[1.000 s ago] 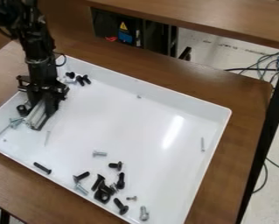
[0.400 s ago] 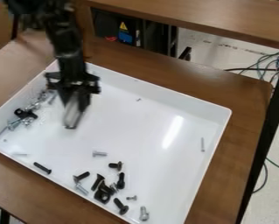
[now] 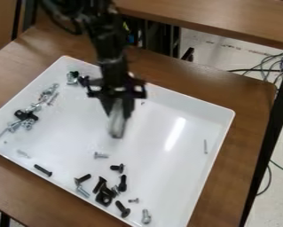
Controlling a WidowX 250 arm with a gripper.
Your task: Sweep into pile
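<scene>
Camera view: silver bolt (image 3: 100, 155) at 7 o'clock from hand (image 3: 117, 130), long axis roughly 9–3. Hand's grip: cannot tell.

Arm (image 3: 109, 46): black, entering from the top edge of the camera view, left of the middle, base out of view
Slant: the arm runs downward with a lean toward the right of the view, steeper in its lower part
Upper joints (image 3: 84, 9): bulky and dark, up by the top edge
Cable (image 3: 59, 23): dark, bowed out in a loose curve at the view's left side of the arm
Wrist (image 3: 114, 71): nearly upright, tipped only a little
Crosspiece (image 3: 116, 91): black, wide, jutting out to both sides below the wrist
Gripper (image 3: 116, 133): hanging down, near the middle of the view, pale grey showing low down between darker sides
</scene>
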